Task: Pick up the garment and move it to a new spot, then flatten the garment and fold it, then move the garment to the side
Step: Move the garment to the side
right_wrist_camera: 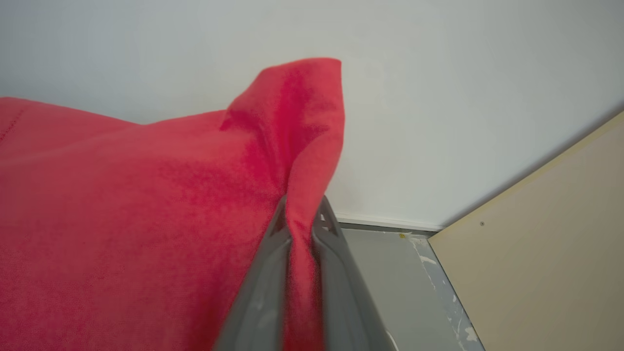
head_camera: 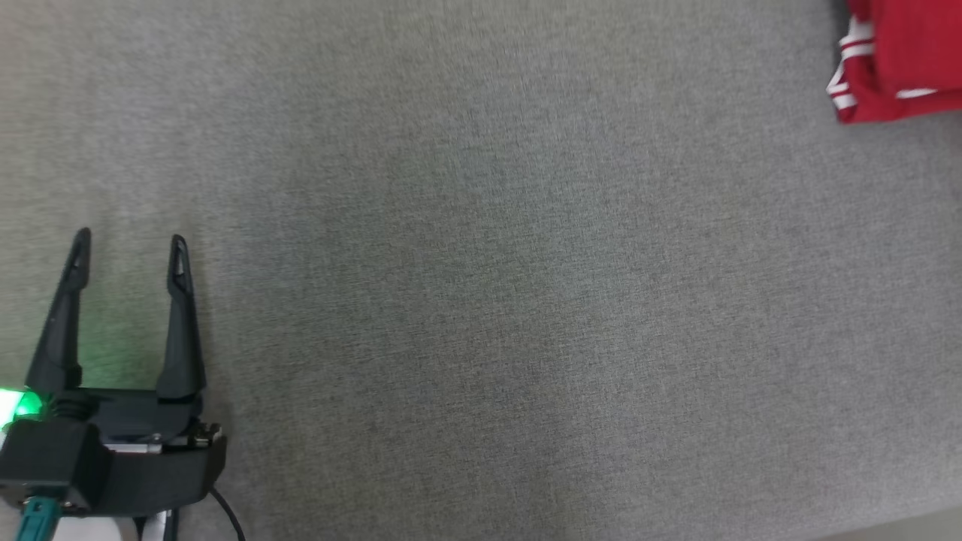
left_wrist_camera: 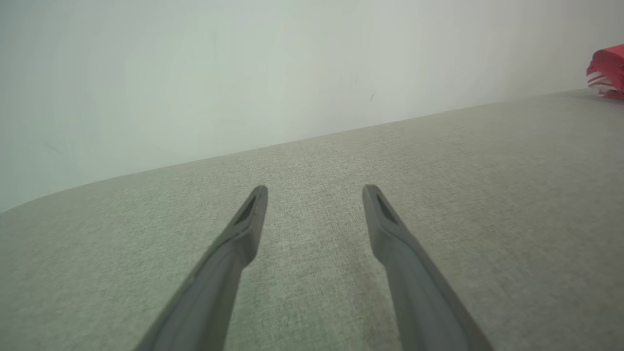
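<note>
Pinching the garment [right_wrist_camera: 146, 219], the right jaws meet.

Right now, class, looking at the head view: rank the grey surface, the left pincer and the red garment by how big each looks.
1. grey surface, by far the largest.
2. left pincer, open, at the lower left.
3. red garment, smallest as seen, but the picture's edge cuts it off, so its true size stays unsure.
</note>
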Robot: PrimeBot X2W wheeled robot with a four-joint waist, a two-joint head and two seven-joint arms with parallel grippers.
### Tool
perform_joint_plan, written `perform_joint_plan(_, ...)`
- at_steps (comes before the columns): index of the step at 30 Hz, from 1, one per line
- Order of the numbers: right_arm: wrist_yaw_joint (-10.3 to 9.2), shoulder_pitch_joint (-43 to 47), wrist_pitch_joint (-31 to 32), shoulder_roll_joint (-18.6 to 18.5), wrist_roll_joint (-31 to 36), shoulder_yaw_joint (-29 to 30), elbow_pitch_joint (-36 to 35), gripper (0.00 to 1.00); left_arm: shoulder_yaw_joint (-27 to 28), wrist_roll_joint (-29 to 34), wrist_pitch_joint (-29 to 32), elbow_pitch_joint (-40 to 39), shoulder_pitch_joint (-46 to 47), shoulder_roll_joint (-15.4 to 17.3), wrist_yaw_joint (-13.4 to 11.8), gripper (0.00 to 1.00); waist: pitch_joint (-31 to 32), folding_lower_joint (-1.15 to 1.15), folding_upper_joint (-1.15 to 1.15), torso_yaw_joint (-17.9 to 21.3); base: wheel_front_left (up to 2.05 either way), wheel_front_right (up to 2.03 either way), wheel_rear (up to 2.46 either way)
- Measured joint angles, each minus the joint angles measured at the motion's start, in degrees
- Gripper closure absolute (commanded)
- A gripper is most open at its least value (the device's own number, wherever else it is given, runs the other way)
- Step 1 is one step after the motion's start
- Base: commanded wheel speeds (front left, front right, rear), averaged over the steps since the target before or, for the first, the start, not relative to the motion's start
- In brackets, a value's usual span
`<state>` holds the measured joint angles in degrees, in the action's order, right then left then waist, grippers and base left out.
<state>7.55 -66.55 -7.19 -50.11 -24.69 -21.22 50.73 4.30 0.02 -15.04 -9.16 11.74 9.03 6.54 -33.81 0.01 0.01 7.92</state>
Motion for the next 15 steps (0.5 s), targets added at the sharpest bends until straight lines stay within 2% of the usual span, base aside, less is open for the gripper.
perform_joint_plan(4, 0.00, -2.29, -0.12, -1.41, 0.87, 0.02, 1.48, 1.00, 0.30, 0.11, -0.01, -1.97, 0.02, 0.79, -0.08, 0.00, -2.45, 0.00, 0.00, 0.67, 0.00, 0.00, 0.00)
perform_joint_plan(10, 0.00, -4.10, -0.38, -0.43, 2.42, -0.25, 3.69, 1.00, 0.38, 0.19, -0.03, -3.49, 0.04, 1.44, -0.52, 0.00, -5.16, -0.01, -0.01, 1.19, 0.00, 0.00, 0.00)
perform_joint_plan(12, 0.00, -4.34, -0.52, -0.10, 2.94, -0.34, 4.00, 0.00, 0.36, 0.26, -0.05, -3.55, 0.04, 1.52, -0.57, 0.00, -5.40, -0.01, -0.01, 1.25, 0.00, 0.00, 0.00)
perform_joint_plan(15, 0.00, -5.32, -1.03, 0.53, 4.58, 0.04, 5.54, 0.00, 0.36, 0.30, -0.08, -3.66, 0.04, 1.70, -0.80, 0.00, -5.63, -0.01, -0.01, 1.37, 0.00, 0.00, 0.00)
